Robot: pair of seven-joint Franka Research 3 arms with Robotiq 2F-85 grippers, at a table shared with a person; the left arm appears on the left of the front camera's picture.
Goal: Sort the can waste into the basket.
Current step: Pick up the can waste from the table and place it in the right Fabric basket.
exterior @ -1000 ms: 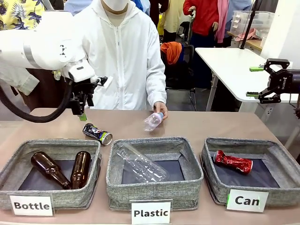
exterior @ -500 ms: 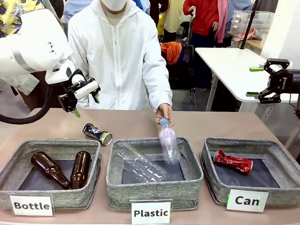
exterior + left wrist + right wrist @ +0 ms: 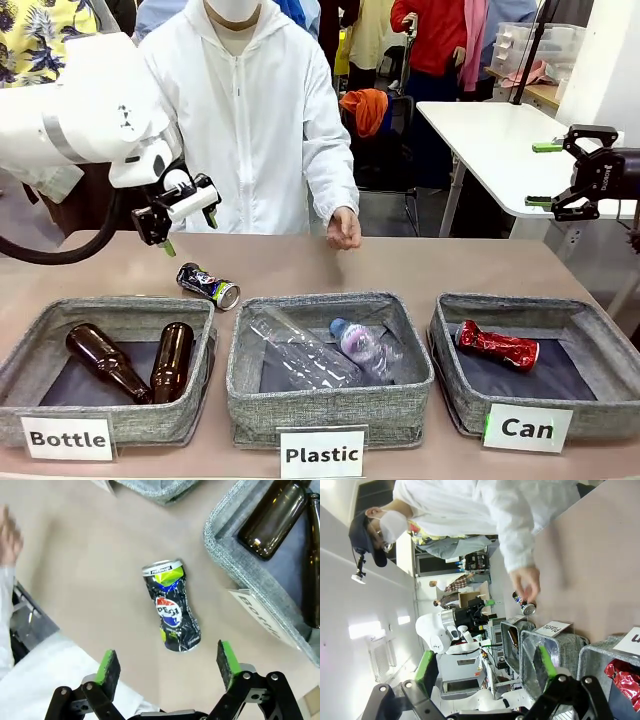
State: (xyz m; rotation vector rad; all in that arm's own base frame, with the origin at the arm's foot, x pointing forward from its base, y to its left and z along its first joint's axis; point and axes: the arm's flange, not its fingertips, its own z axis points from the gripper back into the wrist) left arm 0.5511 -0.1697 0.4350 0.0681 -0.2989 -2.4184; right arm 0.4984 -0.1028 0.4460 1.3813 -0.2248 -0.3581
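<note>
A dark printed can (image 3: 208,286) lies on its side on the table behind the Bottle bin. My left gripper (image 3: 190,232) hovers open above and just behind it. In the left wrist view the same can (image 3: 171,607) lies below the open left gripper (image 3: 167,660), ahead of the green pads and apart from them. The crushed red can (image 3: 497,346) rests inside the basket (image 3: 530,302) marked "Can" at the right. My right gripper (image 3: 543,174) is open and holds nothing, raised well beyond the table's right end. The right wrist view shows the right gripper (image 3: 486,665) open, with the red can (image 3: 622,677) at its lower right.
The Bottle bin (image 3: 110,312) holds two brown bottles. Clear plastic bottles lie in the middle Plastic bin (image 3: 330,301). The person's hand (image 3: 343,230) hangs over the table's far edge, behind the Plastic bin. A white table (image 3: 490,140) stands at the back right.
The person dropped a small clear bottle into the Plastic bin and drew the hand back. My left gripper shifted slightly right and turned above the dark can. The right arm stayed still.
</note>
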